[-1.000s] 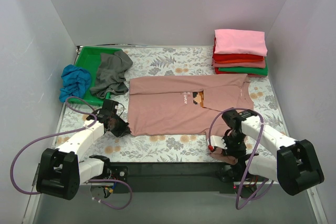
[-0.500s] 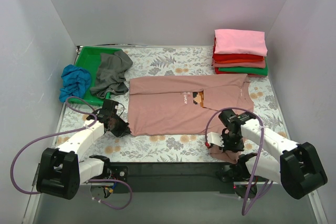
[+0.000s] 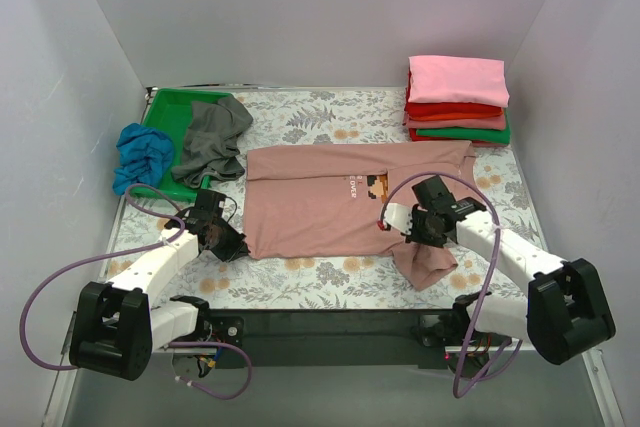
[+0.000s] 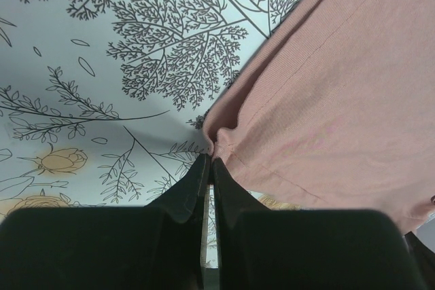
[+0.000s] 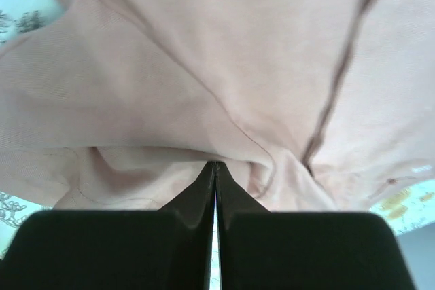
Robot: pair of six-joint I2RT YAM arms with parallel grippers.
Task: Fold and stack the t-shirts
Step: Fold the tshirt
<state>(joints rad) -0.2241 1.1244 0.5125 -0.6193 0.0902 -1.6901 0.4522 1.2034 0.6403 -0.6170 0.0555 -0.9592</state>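
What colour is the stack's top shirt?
The top shirt is pink; top external view shows it best.

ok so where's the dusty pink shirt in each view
Top external: pink shirt spread mid-table, bunched up at its near right.
Left wrist: fills the right half, corner pinched in the left fingers.
Right wrist: fills nearly the whole frame, bunched above the right fingers.
Shared landmark: the floral cover.

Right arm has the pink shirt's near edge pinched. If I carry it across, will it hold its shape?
Probably not: the dusty-pink t-shirt sags limply below the right gripper, so expect floppy drape. It looks light; the left gripper pinching its corner should help stop it sliding.
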